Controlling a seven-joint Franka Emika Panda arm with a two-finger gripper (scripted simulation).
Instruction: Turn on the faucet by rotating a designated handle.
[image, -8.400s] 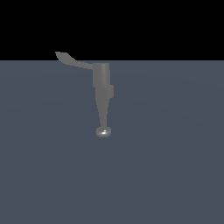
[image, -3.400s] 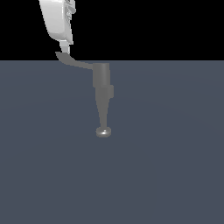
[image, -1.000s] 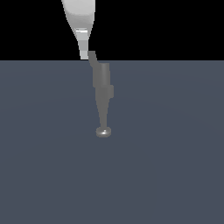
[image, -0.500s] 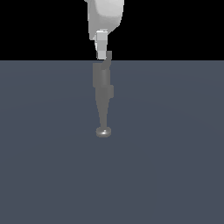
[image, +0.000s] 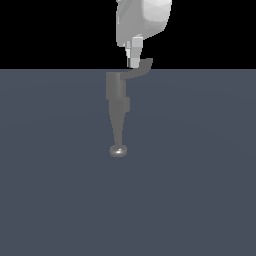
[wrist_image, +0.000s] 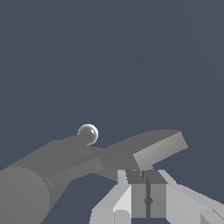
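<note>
The faucet (image: 118, 107) is matte grey and smooth, like dull metal; its spout disc (image: 118, 150) is glossy. The handle (image: 141, 68) shares that matte finish. My gripper (image: 133, 62) looks smooth white plastic with grey fingertip pads (wrist_image: 139, 197). The floor (image: 200, 175) is flat matte slate.

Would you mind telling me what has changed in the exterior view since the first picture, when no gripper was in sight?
The gripper came down at the handle and pushed it round, from pointing to the exterior view's left to pointing to its right. The gripper moved rightward with it. The faucet, with its spout and disc, stayed where it was.
</note>
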